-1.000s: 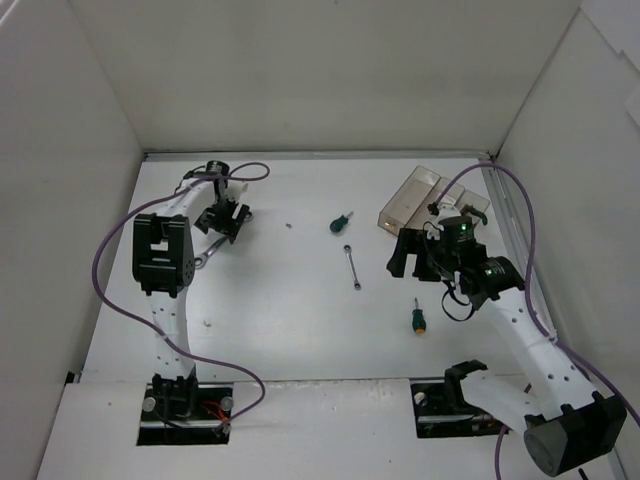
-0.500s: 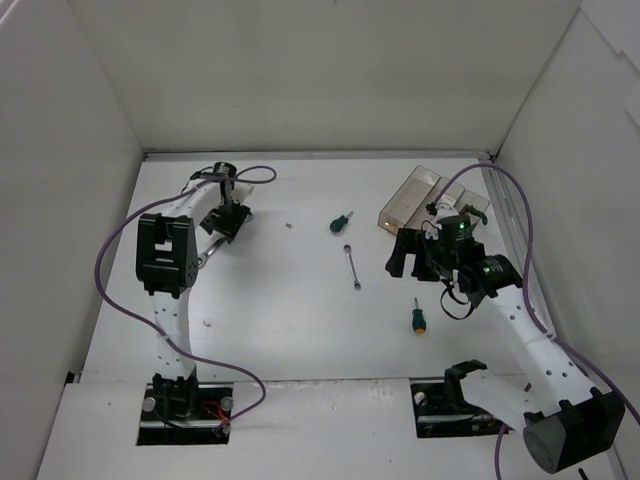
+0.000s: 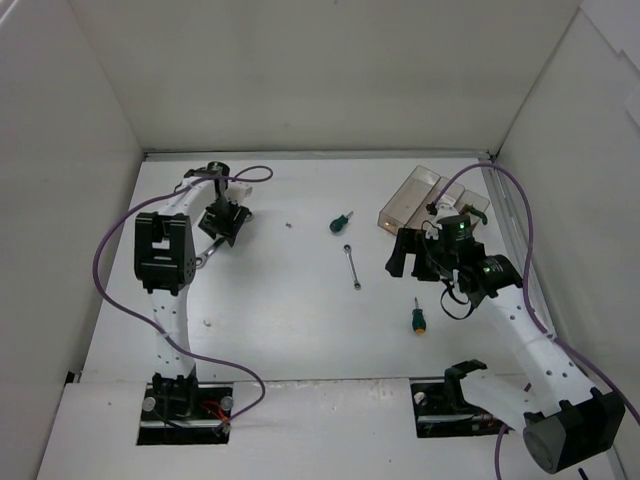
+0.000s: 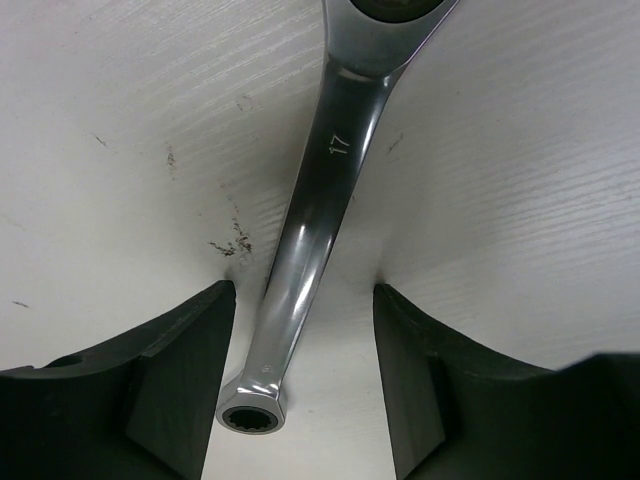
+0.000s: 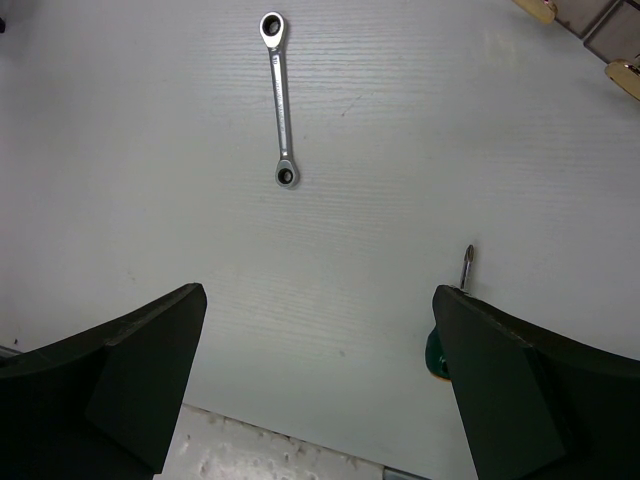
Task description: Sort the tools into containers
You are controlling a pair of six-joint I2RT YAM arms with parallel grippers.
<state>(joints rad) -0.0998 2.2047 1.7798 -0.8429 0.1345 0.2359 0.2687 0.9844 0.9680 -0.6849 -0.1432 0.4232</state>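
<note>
L: our left gripper (image 4: pixel 303 300) is open, jaws either side of the silver wrench (image 4: pixel 318 215) stamped 17, which lies flat on the table (image 4: pixel 520 200), ungripped. The top view can't show that stamp. R: our right gripper (image 5: pixel 318 292) gapes wide, empty, over a small wrench (image 5: pixel 279 98), with a green screwdriver (image 5: pixel 437 352) beside one finger. The top view shows the bins (image 3: pixel 420 192) at far right.
</note>
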